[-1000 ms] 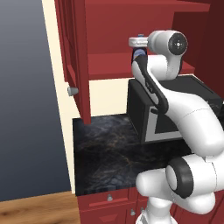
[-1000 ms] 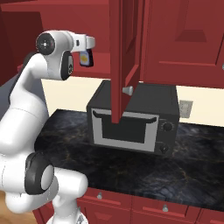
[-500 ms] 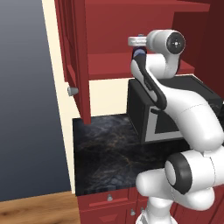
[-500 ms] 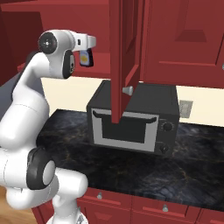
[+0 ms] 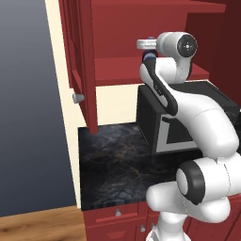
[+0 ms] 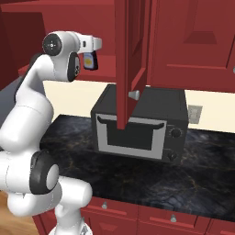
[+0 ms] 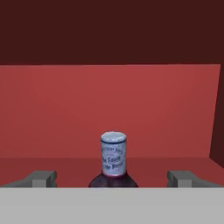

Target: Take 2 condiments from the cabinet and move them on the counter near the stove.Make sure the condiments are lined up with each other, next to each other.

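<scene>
Hand view is showing the cabinet shelf spreading red behind; the bottle is standing upright on it, centred between the gripper fingers, which are gaping wide and touching nothing; advancing level, then closing below the cap, seems wisest.

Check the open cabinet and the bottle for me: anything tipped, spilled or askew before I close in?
Nothing stands out. The purple bottle stands upright on the red cabinet shelf, cap on, no spill around it. The gripper is open, its fingers on either side of the bottle and apart from it.
</scene>
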Controlling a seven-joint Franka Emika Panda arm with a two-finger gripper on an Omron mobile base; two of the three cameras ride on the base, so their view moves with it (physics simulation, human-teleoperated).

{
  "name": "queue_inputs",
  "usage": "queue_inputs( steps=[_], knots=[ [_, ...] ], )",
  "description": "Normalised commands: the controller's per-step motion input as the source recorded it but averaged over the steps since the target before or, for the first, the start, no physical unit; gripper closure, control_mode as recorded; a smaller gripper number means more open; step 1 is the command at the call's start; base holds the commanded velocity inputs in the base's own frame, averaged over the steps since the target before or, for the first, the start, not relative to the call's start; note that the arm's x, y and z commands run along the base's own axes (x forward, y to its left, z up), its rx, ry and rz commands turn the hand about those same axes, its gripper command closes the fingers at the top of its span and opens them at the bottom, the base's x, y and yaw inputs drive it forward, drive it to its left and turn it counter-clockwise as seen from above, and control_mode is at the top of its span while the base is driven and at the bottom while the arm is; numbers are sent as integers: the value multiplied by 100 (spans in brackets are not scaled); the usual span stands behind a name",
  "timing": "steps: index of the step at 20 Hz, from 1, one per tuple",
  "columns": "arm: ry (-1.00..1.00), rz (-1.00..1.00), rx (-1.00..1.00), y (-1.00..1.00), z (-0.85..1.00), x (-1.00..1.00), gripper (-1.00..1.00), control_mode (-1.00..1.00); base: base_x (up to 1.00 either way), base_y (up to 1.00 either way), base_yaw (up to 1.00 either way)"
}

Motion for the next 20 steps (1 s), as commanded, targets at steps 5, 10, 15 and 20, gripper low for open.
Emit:
queue_inputs(
  steps=[5,10,15,20],
  knots=[
    [0,0,0,0,-3,13,-100,-100,0,0,0],
    [0,0,0,0,-1,16,-100,-100,0,0,0],
    [0,0,0,0,-1,16,-100,-100,0,0,0],
    [0,0,0,0,0,15,-100,-100,0,0,0]
  ],
)
